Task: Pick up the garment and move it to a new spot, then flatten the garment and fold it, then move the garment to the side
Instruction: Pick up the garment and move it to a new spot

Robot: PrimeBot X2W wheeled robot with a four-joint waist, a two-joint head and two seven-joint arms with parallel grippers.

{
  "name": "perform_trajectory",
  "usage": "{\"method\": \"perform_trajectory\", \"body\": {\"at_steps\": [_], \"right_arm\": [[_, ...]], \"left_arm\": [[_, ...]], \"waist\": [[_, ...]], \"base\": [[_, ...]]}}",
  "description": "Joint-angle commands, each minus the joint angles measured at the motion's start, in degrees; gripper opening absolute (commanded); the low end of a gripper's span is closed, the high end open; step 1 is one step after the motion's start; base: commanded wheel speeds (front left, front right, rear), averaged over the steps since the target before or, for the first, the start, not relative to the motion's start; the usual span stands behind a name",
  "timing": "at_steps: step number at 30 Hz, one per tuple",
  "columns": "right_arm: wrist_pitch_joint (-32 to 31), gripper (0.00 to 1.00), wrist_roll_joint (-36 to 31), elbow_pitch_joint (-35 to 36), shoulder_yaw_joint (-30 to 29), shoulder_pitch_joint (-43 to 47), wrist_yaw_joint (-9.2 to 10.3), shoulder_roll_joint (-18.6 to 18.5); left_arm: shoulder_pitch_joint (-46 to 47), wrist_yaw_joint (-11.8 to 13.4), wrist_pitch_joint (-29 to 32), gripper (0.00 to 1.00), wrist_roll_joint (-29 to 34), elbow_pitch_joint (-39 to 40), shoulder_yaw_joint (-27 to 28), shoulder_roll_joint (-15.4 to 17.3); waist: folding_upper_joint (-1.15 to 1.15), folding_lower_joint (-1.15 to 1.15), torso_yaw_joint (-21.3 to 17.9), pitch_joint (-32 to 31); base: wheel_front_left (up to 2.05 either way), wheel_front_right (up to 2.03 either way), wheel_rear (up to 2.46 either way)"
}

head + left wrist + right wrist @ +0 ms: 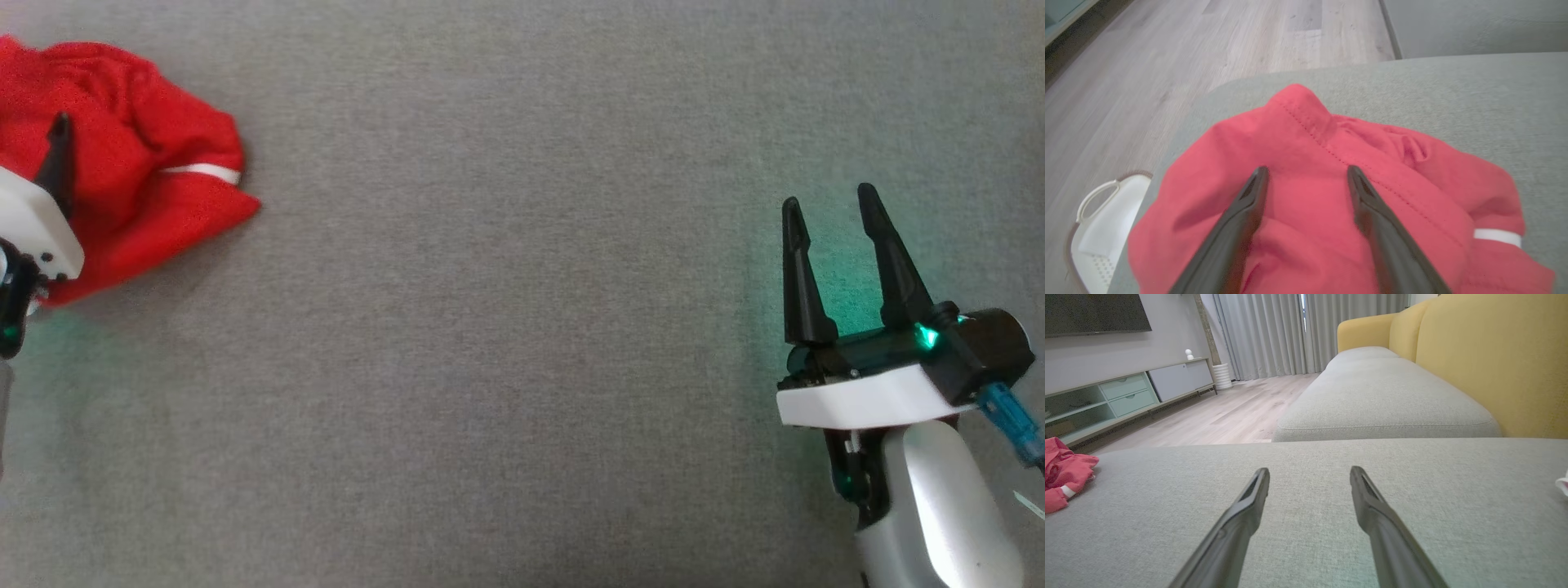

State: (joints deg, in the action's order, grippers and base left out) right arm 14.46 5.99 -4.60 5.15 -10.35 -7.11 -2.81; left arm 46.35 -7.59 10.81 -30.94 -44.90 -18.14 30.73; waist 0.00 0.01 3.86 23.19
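both gape: left claw point(1307, 169) over garment point(1306, 130), right claw point(829, 196) over cushion point(522, 343); basket point(1106, 228) beside.

A white basket point(1106, 228) sits on the wooden floor point(1167, 61) beside the grey cushion point(522, 327).

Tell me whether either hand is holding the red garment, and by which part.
Nothing is held. The left hand is open over the crumpled red garment, gripping no fold. The right hand is open above the grey cushion.

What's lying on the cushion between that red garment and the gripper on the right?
Nothing: the head view shows bare grey cushion from the red garment to the right gripper.
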Motion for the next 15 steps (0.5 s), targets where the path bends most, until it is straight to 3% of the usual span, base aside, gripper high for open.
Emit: {"method": "perform_trajectory", "body": {"at_steps": [1,2,3,4,15], "right_arm": [[0.5,1.0,-0.1,2.2,1.2,-1.2,-0.37,-0.1],[0.5,1.0,-0.1,2.4,1.1,-1.2,-0.37,-0.1],[0.5,1.0,0.0,2.4,1.1,-1.3,-0.37,-0.1],[0.5,1.0,0.0,2.5,1.1,-1.3,-0.37,-0.1],[0.5,1.0,1.0,1.7,0.9,-1.3,-0.37,-0.1]], "left_arm": [[2.9,0.1,0.6,1.0,-0.9,-0.6,1.5,3.4],[3.3,0.1,0.8,0.6,-1.3,-1.5,1.1,3.2],[3.7,0.1,0.5,0.09,-1.7,-2.0,0.8,3.1],[4.0,0.1,-0.2,0.0,-2.0,-2.2,0.4,3.1],[9.4,0.1,-23.1,0.0,0.6,3.9,-2.3,4.1]], "waist": [[0.0,-0.01,-0.9,1.0],[0.0,-0.01,-1.0,1.1],[0.0,-0.01,-1.1,1.2],[0.0,-0.01,-1.1,1.2],[0.0,-0.01,-0.7,-2.4]], "base": [[0.0,0.0,0.0],[0.0,0.0,0.0],[0.0,0.0,0.0],[0.0,0.0,0.0],[0.0,0.0,0.0]]}}
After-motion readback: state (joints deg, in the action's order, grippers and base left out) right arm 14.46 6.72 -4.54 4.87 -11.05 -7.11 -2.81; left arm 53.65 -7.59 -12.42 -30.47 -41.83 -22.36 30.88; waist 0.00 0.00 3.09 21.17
